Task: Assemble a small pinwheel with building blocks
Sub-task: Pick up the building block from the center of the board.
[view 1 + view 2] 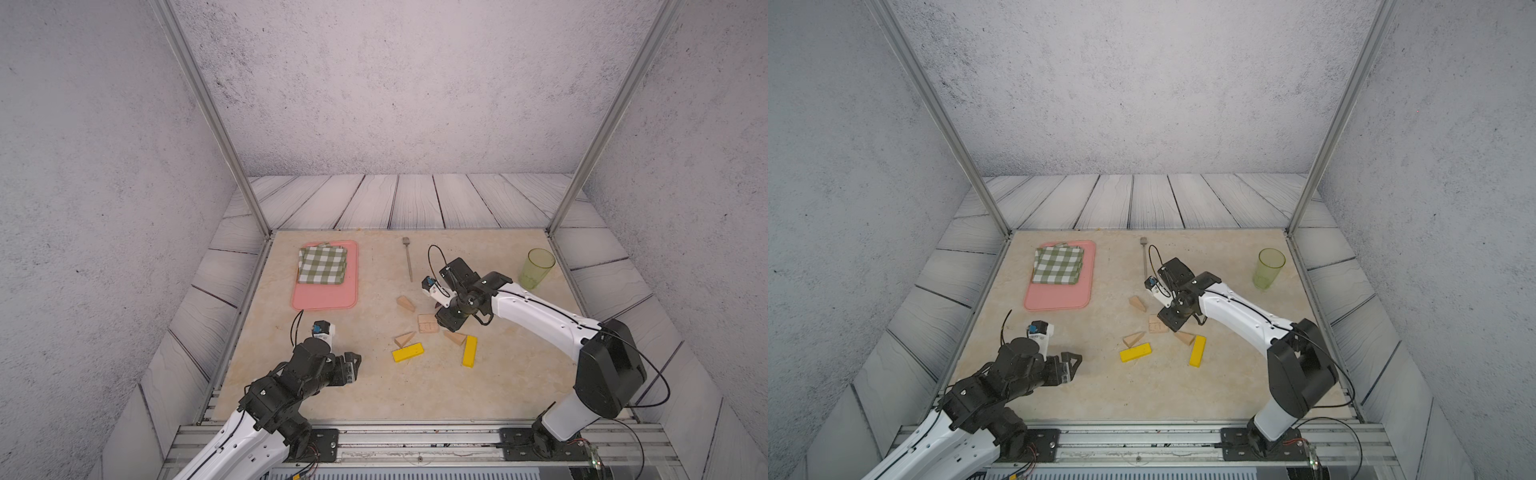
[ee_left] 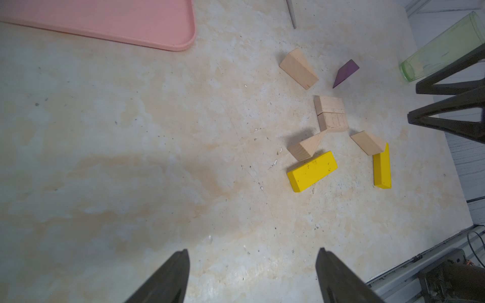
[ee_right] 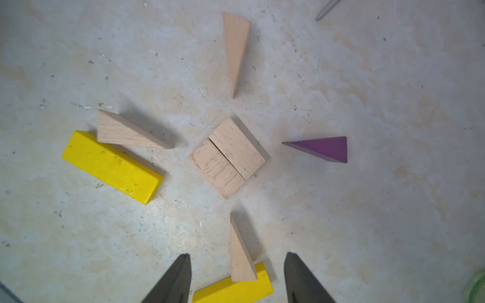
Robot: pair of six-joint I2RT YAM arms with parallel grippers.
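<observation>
Hub (image 3: 227, 157), pale wood, lies right of centre, 4 wedges (image 3: 236, 47) loosely around. Right claw (image 3: 237, 254) spread, empty, over near wedge (image 3: 240, 262); left claw (image 2: 253, 250) spread, idle. Recommend sliding wedges in squarely.

Hub blks (image 3: 227, 157) touching; 4 wedges (image 3: 236, 49) round, apart; yellow bars (image 3: 112, 166) loose
</observation>
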